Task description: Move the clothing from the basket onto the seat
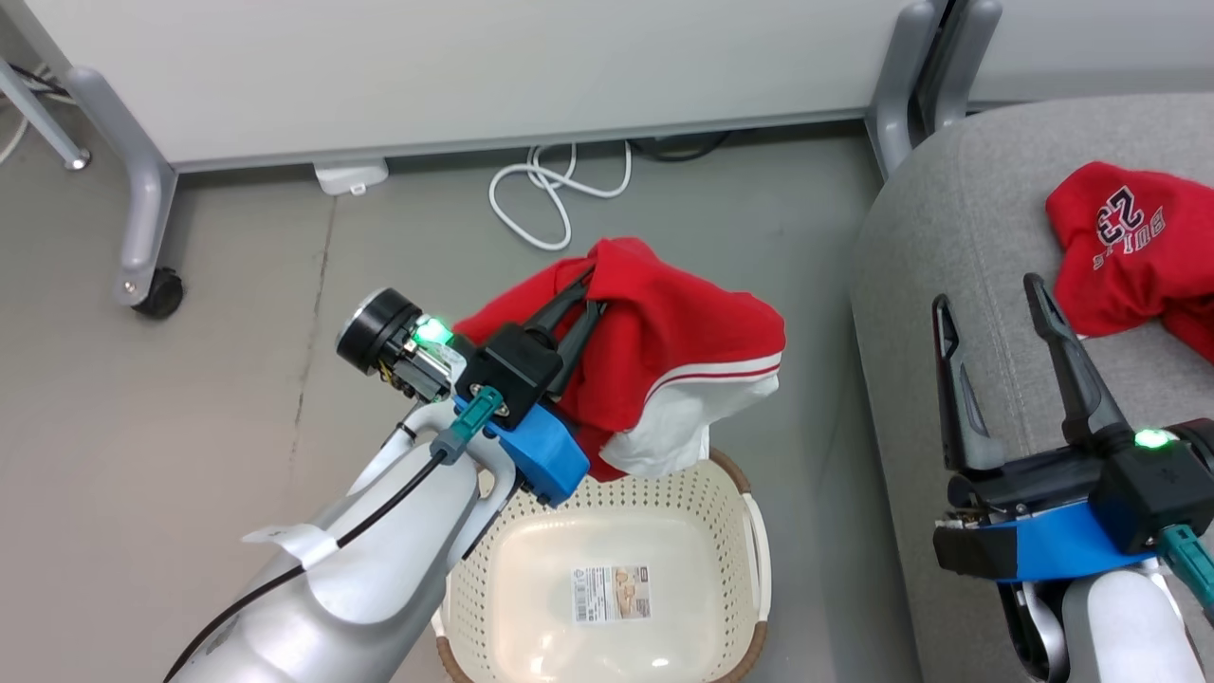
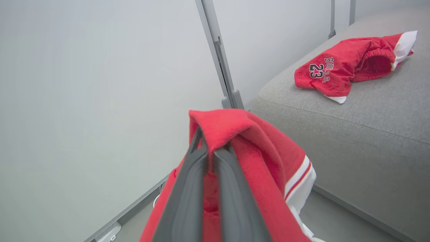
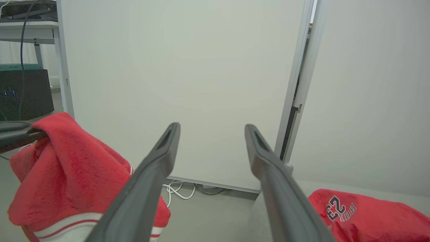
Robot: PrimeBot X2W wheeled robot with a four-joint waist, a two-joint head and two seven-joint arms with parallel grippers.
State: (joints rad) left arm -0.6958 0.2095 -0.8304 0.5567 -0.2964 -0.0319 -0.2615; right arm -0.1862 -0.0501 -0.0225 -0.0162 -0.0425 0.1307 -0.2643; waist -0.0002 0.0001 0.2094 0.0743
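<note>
Clothing [image 1: 664,341] pinched by the left gripper [image 1: 590,289] hangs over the basket's [image 1: 735,517] far rim and next needs carrying right onto the sofa [image 1: 948,218].

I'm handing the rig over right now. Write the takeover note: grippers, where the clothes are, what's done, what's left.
Left gripper: shut on the striped red garment, held up over the basket.
Right gripper: open, holding nothing, over the sofa.
Done: the printed red garment lies on the sofa; the basket floor, where visible, holds no clothing.
Left: carry the striped garment across to the sofa and release it.
</note>
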